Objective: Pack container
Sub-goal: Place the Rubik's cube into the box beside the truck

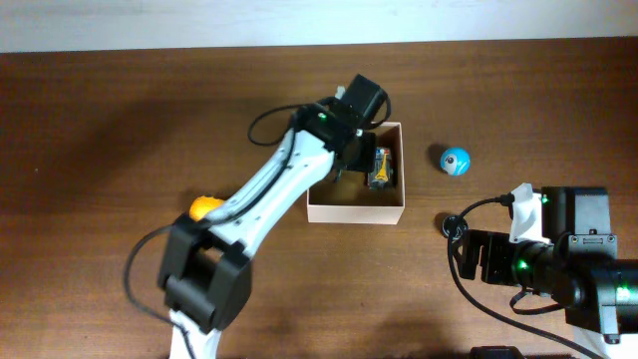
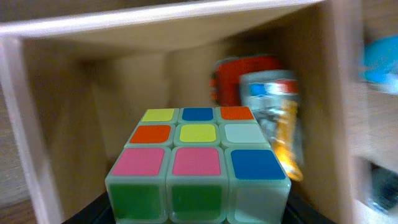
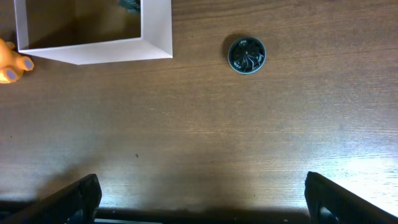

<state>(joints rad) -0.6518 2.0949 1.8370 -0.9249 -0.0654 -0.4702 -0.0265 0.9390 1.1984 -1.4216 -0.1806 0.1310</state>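
Now the placing step. The left gripper [image 1: 349,165] is above the container [image 1: 394,211], which stands on the counter [image 3: 205,137]. It is closed on a cube [image 2: 199,165] with coloured tiles. Only dark slivers of the gripper show under the cube in the left wrist view, so the hold is a judgement. The cube is above the container's left half. Just beyond it, along the container's right wall, lies a red-and-yellow toy [image 2: 267,112], too blurred to tell what kind. Behind both is the container's far wall.

Next move, as I read it: set the cube flat beside the toy, not on it. Then spread the fingers and lift straight out, clear of the walls.

The right gripper [image 3: 202,183] hangs spread wide over bare counter near the container's right front corner, holding nothing. A black disc [image 3: 247,55] lies just right of the container, and a blue ball [image 1: 455,160] lies near its right wall, farther back. An orange toy [image 1: 204,207] lies off its left side, cut by the frame edge in the right wrist view. All three are outside, not yet packed.
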